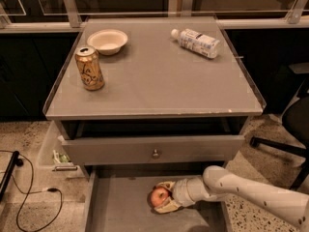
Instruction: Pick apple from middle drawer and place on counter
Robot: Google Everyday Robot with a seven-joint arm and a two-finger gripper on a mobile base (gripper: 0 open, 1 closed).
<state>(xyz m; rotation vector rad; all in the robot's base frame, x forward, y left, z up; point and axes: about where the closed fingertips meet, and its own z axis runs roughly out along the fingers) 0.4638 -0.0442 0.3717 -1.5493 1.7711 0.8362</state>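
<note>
Fingers [167, 207] of the gripper [161, 197] are clamped around the apple [158, 195] inside the open middle drawer [116, 207], below the knobbed drawer front [120, 150]. Above, the worktop [154, 81] carries a can [89, 67], a bowl [107, 40] and a lying bottle [195, 42].

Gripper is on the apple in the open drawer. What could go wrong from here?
1. The gripper holds the round red-orange apple low in the shallow grey middle drawer, right under the grey drawer front with a metal knob; a straight lift could strike it.
2. Gripped from two sides, the round apple might slip and roll.
3. The matt-grey counter carries a gold drinks can, a cream bowl and a lying plastic bottle; placing close could tip the can.
</note>
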